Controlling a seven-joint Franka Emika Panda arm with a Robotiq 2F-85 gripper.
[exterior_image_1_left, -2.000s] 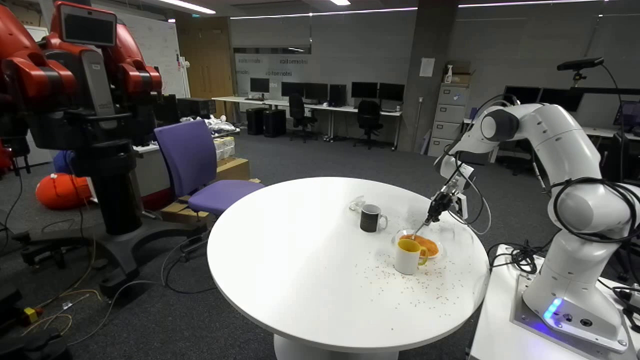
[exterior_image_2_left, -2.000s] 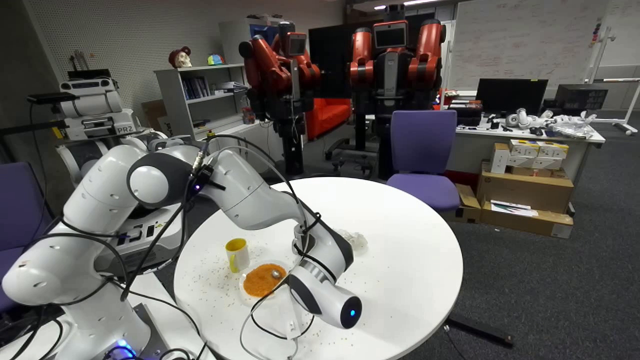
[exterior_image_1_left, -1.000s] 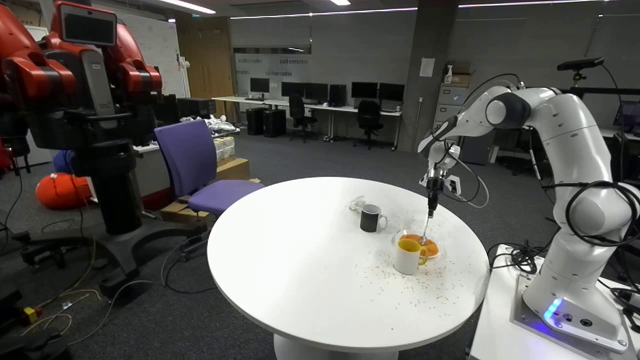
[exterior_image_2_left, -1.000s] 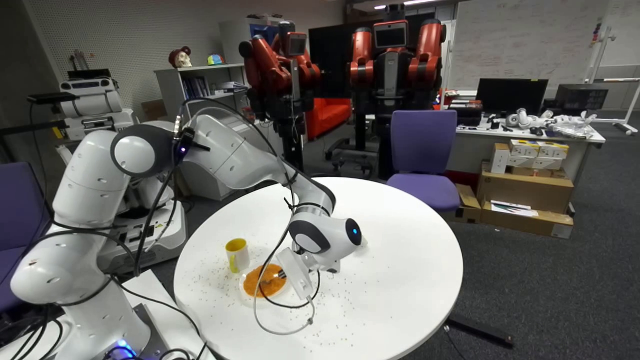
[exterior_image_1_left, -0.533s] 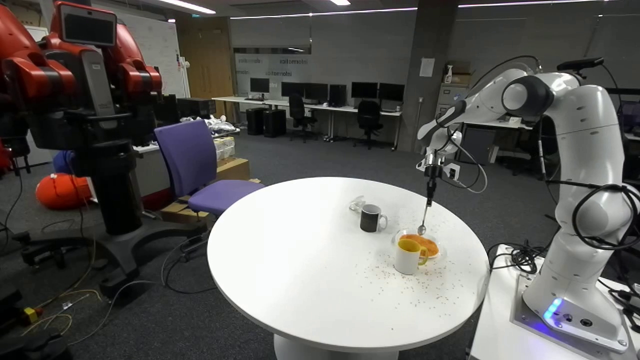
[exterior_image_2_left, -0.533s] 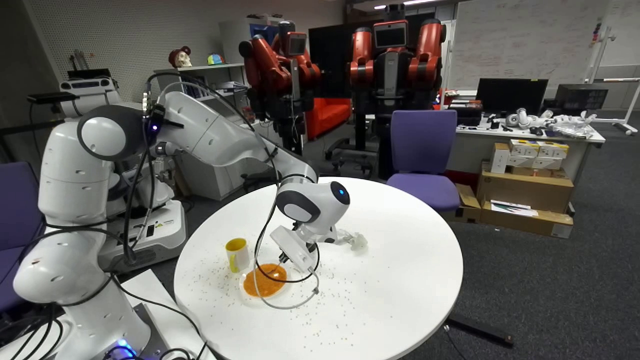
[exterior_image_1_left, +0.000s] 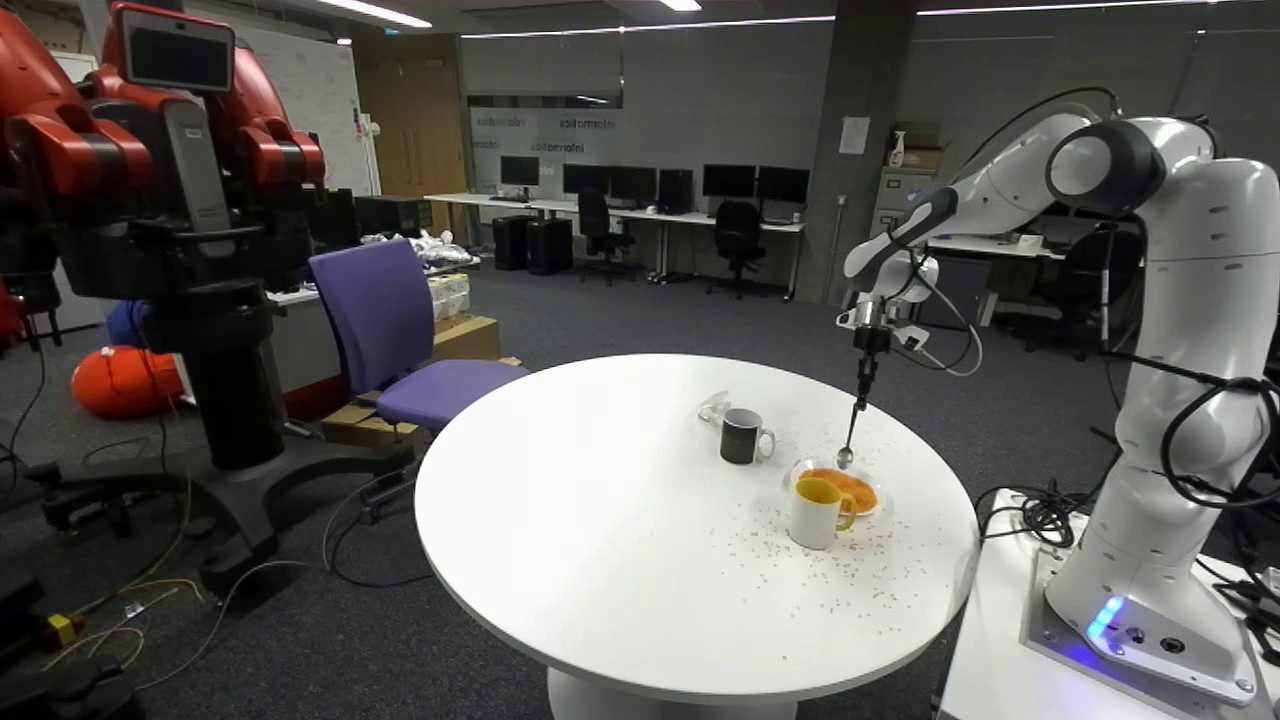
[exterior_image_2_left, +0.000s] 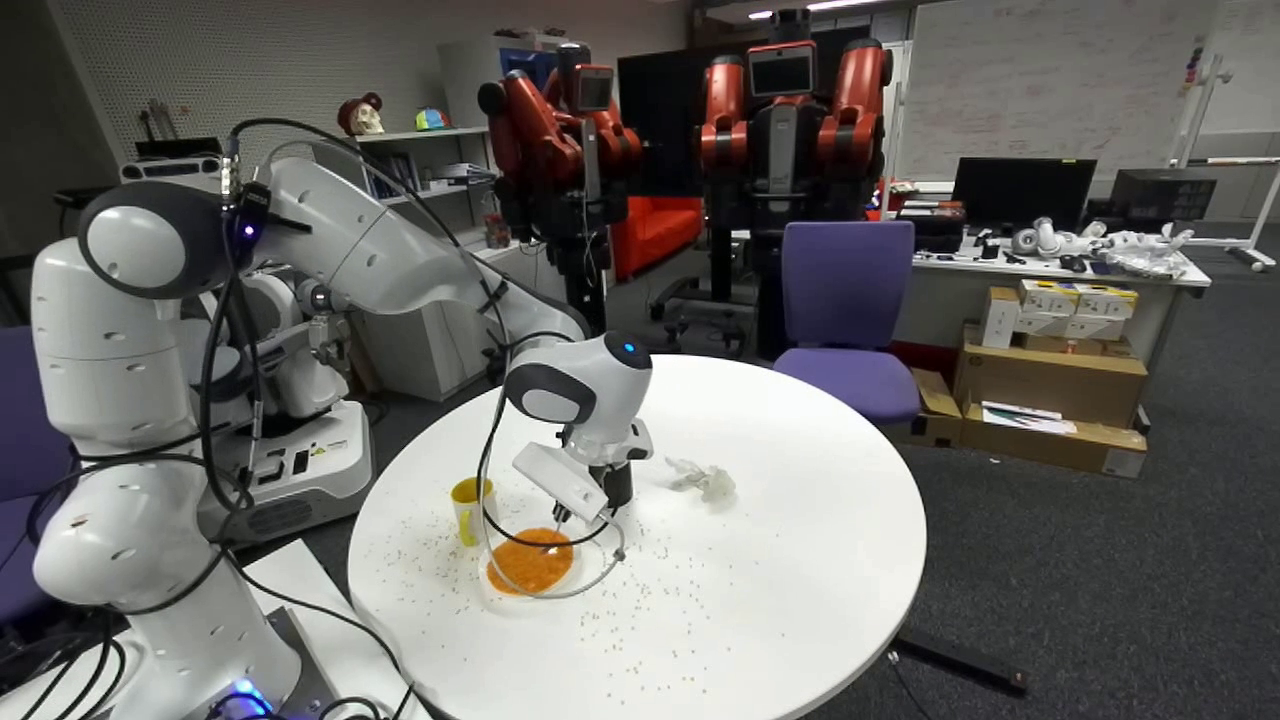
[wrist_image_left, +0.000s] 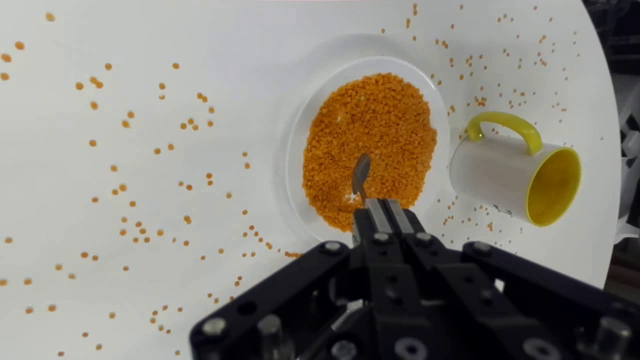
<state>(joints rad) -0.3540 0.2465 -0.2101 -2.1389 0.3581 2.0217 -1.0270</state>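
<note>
My gripper (exterior_image_1_left: 862, 405) is shut on the handle of a metal spoon (exterior_image_1_left: 845, 458); its fingertips also show in the wrist view (wrist_image_left: 389, 202). The spoon points down, slightly tilted, with its bowl (wrist_image_left: 361, 170) over the orange grains (wrist_image_left: 375, 125) and apparently a little above them. Whether it carries grains I cannot tell. The grains lie on a white plate (wrist_image_left: 294, 165). A white mug with yellow inside and handle (wrist_image_left: 492, 162) stands upright beside the plate, also visible in both exterior views (exterior_image_1_left: 812, 522) (exterior_image_2_left: 464, 512). In an exterior view, the gripper (exterior_image_2_left: 560, 515) is partly hidden by the wrist.
A black and grey mug (exterior_image_1_left: 740, 440) stands near the plate, with crumpled clear plastic (exterior_image_1_left: 714, 408) behind it. Loose grains are scattered over the round white table (exterior_image_1_left: 600, 520). A purple chair (exterior_image_1_left: 450, 390) stands at the table's edge. Cables hang from the arm.
The arm has risen. The gripper has turned from slanted to nearly upright. The spoon has come up out of the grains, still held.
</note>
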